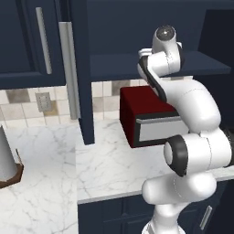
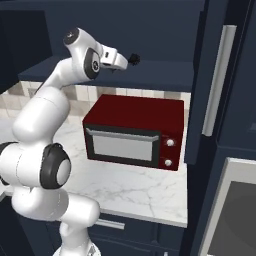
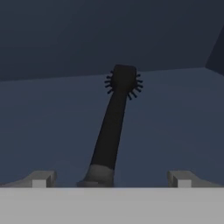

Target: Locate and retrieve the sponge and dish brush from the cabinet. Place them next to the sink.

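**Gripper at the brush in the open cabinet**

I have the arm point(image 2: 45, 125) reached up into the open navy cabinet point(image 2: 150, 75). In the right base view the gripper point(image 2: 125, 61) sits just above the shelf, with the brush point(image 2: 133, 59) at its tip. From the hand view the brush point(image 3: 114, 118) lies on the shelf floor, head away from me, handle end low between the two fingertips point(image 3: 41, 178). Jaws spread wide, both tips well clear of the handle, nothing held. Below the cabinet, a red microwave point(image 2: 135, 132) on the marble counter point(image 1: 109, 169). Paper towel roll point(image 1: 5, 157) at far left.
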### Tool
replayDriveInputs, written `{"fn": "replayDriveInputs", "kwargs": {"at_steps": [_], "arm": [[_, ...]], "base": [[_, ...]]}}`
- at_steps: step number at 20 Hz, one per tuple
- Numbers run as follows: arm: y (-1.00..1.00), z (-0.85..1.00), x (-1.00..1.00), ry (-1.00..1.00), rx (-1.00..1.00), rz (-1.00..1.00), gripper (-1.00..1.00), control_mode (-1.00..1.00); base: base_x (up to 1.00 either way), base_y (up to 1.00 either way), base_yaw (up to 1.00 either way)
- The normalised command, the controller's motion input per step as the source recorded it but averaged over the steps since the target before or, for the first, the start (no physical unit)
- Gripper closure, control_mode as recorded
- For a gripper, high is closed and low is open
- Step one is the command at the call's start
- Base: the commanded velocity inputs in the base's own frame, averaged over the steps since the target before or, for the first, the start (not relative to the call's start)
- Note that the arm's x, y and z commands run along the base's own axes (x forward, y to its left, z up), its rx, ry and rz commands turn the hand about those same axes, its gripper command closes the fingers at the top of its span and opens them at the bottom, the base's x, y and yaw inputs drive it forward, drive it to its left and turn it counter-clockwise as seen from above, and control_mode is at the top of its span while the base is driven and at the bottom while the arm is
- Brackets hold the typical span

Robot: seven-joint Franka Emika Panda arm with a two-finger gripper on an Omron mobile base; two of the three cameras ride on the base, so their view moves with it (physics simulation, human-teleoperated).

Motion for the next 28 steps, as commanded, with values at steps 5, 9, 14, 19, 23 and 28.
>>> {"fn": "replayDriveInputs", "kwargs": {"at_steps": [5, 9, 14, 19, 23, 28], "arm": [[-0.01, 0.0, 0.26, 0.03, 0.0, 0.0, -1.0, -1.0], [-0.04, 0.0, 0.24, 0.04, 0.0, 0.0, -1.0, -1.0], [-0.04, -0.05, 0.2, 0.03, 0.0, 0.0, -1.0, -1.0], [-0.06, -0.1, 0.18, 0.01, 0.0, 0.0, -1.0, -1.0], [-0.07, -0.18, 0.11, 0.0, 0.0, 0.0, -1.0, -1.0], [-0.03, -0.08, 0.02, 0.0, 0.01, 0.0, -1.0, -1.0]], "base": [[0.0, 0.0, 0.0], [0.0, 0.0, 0.0], [0.0, 0.0, 0.0], [0.0, 0.0, 0.0], [0.0, 0.0, 0.0], [0.0, 0.0, 0.0]]}}
